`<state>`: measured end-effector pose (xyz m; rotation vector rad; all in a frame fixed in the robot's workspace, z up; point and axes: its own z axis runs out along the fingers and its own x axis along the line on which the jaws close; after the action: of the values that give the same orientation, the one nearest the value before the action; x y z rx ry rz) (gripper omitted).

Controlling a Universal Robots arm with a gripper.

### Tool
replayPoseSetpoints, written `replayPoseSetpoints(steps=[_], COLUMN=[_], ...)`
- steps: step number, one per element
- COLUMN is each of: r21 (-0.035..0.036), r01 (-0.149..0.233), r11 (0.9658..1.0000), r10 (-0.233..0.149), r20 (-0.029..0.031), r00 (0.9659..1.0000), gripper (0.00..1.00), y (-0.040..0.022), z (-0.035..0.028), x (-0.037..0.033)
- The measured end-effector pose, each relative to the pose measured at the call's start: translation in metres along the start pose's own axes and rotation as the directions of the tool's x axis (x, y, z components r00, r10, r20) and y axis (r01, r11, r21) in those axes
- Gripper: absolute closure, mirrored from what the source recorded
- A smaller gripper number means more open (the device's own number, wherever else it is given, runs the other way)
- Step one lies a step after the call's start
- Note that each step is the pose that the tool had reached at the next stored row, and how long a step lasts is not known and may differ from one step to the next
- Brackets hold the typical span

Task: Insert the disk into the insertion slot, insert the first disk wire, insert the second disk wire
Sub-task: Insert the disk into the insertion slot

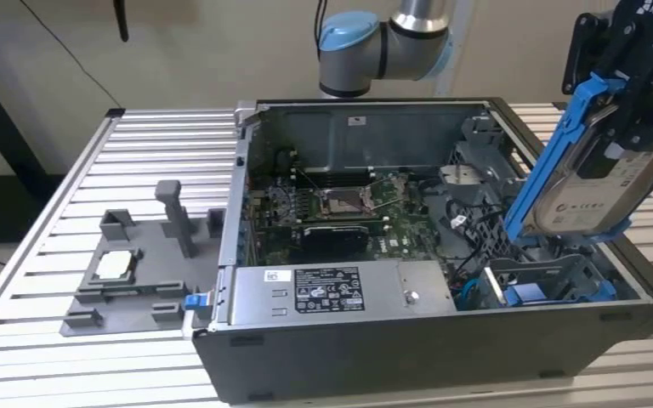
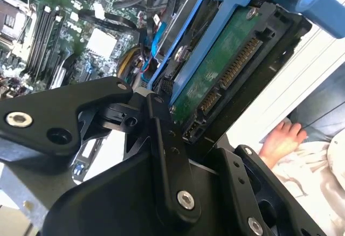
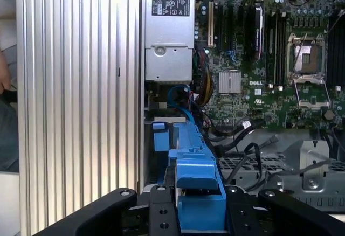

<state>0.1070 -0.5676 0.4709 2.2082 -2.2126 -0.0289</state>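
A big silver worktop with long ribs is carrying everything. An open grey computer case is lying on it with its inside showing. The robot arm is reaching in from behind the case. Inside the case, a long grey power box is sitting along the near wall, and a green board is lying flat in the middle. A grey tray with upright posts is resting on the worktop at the exterior view's left, just beside the case. The insertion slot is sitting in the near corner of the case at the exterior view's right, with blue bits inside it. The disk in its blue frame is hanging in the air just above that slot, tilted, with its low end pointing down at it, so it is not yet inside. The black hand is clenching the disk by its 2 sides. In the second wrist view, the disk's green underside is showing, and a person's hand is resting off beyond the worktop.
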Motion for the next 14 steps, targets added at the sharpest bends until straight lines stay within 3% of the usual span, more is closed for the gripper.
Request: replayPoseSetpoints(steps=[7,14], r21=[0.0000,0.0016], r01=[0.000,0.002], r11=[1.0000,1.0000], r10=[0.000,-0.002], r20=[0.0000,0.0008], r00=[1.0000,1.0000], gripper=[0.67,0.67], y=[-0.0001,-0.0004], z=[0.0039,0.0125], x=[0.0003,0.0010])
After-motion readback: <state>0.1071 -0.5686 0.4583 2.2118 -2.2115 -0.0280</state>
